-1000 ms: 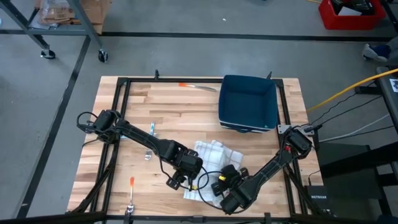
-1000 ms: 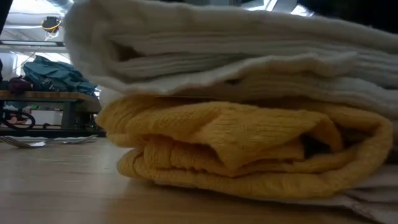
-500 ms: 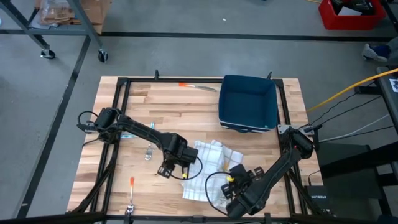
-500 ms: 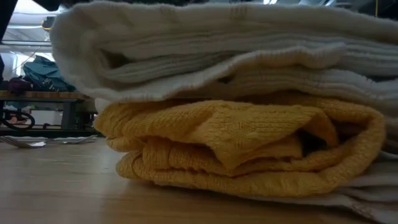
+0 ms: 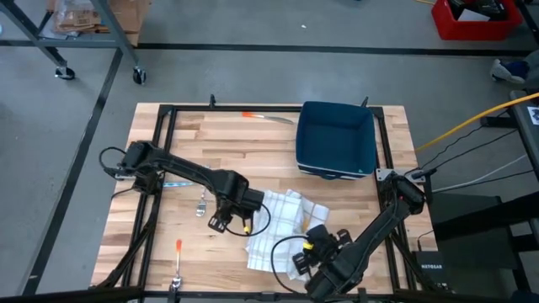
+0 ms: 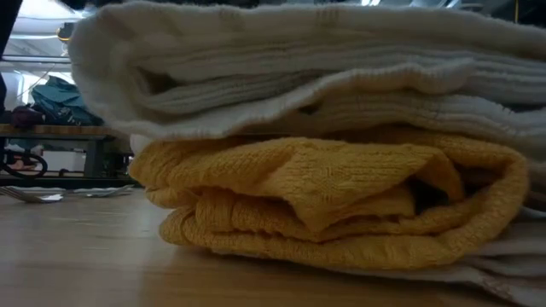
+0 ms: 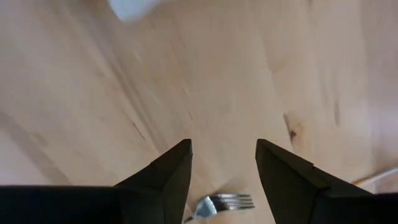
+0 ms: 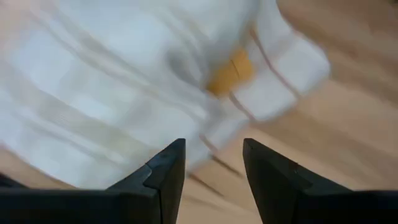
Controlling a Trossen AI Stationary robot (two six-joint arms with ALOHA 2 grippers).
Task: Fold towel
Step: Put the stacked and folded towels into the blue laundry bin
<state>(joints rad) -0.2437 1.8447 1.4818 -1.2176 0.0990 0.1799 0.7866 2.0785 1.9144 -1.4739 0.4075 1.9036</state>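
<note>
The towel (image 5: 282,220), white with thin stripes and a yellow inner layer, lies folded in a bundle on the wooden table (image 5: 253,160), near its front middle. In the low view the towel (image 6: 324,128) fills the frame, white layers resting on yellow folds. My left gripper (image 5: 221,224) hangs open, pointing down over bare wood just left of the towel (image 7: 134,6), with nothing between its fingers (image 7: 224,152). My right gripper (image 5: 301,254) is open too, raised above the towel's near right part (image 8: 124,81), its fingers (image 8: 214,152) apart from the cloth.
A dark blue bin (image 5: 335,139) stands at the far right. A fork (image 5: 202,203) lies left of the towel, right under my left gripper (image 7: 224,202). An orange-handled tool (image 5: 178,247) lies near the front left, another (image 5: 263,116) by the far edge.
My left gripper has moved from the towel's near left corner toward the table's left and far side, tipping to point straight down. My right gripper has risen off the towel and moved a little to the right. The towel's top layers have settled a little.
</note>
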